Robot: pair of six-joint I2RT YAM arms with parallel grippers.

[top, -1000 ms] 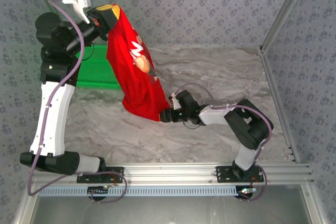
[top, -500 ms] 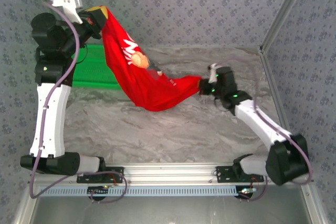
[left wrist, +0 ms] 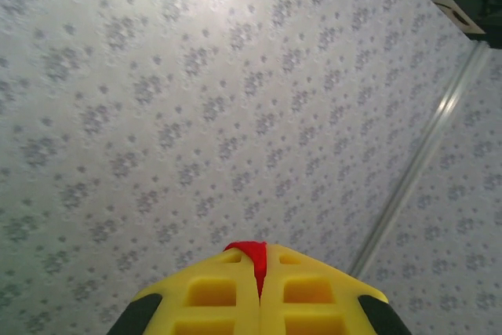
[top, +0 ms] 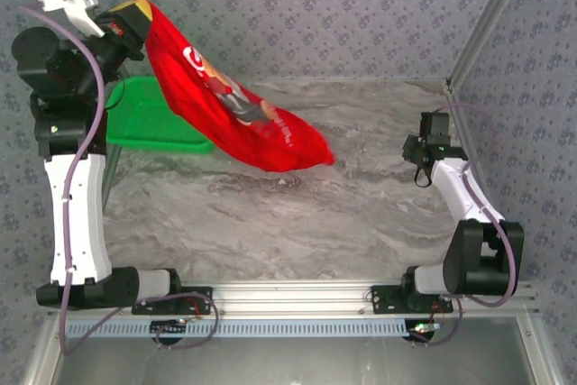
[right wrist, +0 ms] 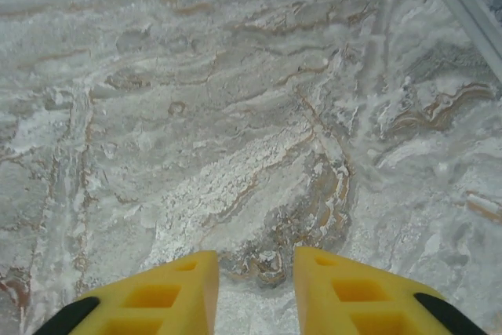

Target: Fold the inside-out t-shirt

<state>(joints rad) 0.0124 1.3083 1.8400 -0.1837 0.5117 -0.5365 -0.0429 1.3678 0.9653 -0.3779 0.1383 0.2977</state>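
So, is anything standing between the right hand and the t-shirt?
Nothing visible. Bare table lies between the open right hand and the t-shirt, which hangs from the shut left hand. The green tray sits beyond it, out of the path.

**Robotics laboratory test cell, overhead and wrist views.** Operator, note the features that mark your workspace as a lab bench enclosure. Your left arm (top: 77,205) and right arm (top: 460,191) are bolted side by side to a slotted aluminium rail (top: 297,297) at the near edge of the counter (top: 361,223), which has a grey marble pattern. Flat wall panels (top: 343,15) in a repeating grey floral print close in the back and both sides. They meet at bare aluminium posts (top: 485,20) that frame the cell. Purple cables (top: 65,241) run exposed along the arms. A green plastic tray (top: 144,123) lies at the counter's far left.
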